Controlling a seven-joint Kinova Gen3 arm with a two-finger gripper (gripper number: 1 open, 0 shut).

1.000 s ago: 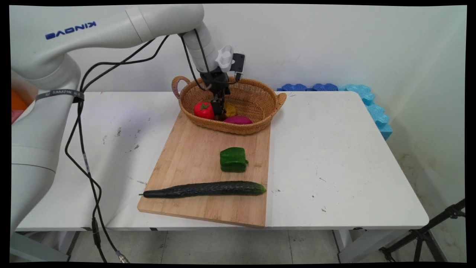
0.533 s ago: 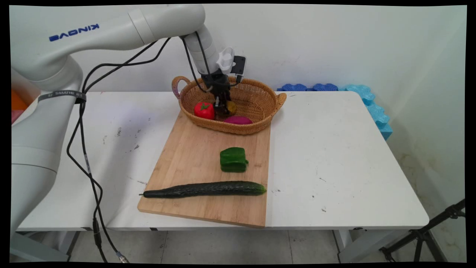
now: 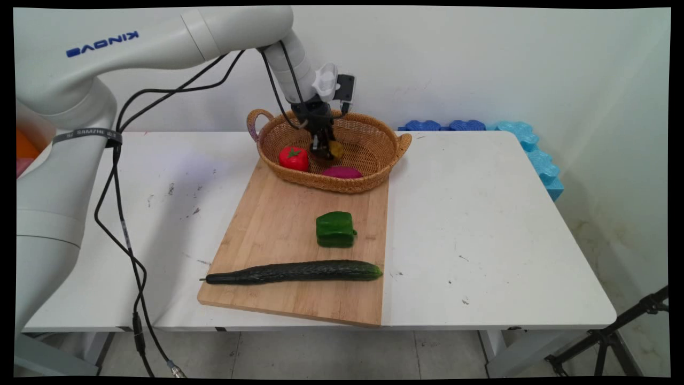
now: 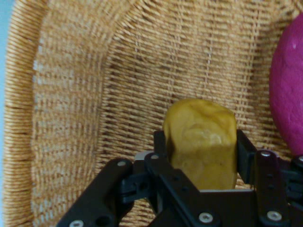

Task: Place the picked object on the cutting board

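Main view: white table [image 3: 481, 224] w/ board [image 3: 278, 224], wall behind; jaws clamp yellow lump [image 4: 201, 142].

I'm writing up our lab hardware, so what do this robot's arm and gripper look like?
The arm is glossy white with rounded tubular links, and one link carries blue KINOVA lettering, mirrored in the main view. Black cables hang from it in loops. A black band with white letters wraps one link. The gripper is black, with a bolted linkage.

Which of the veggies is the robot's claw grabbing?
The yellow one in the basket. The gripper is shut on it; the red one and purple one lie loose beside it.
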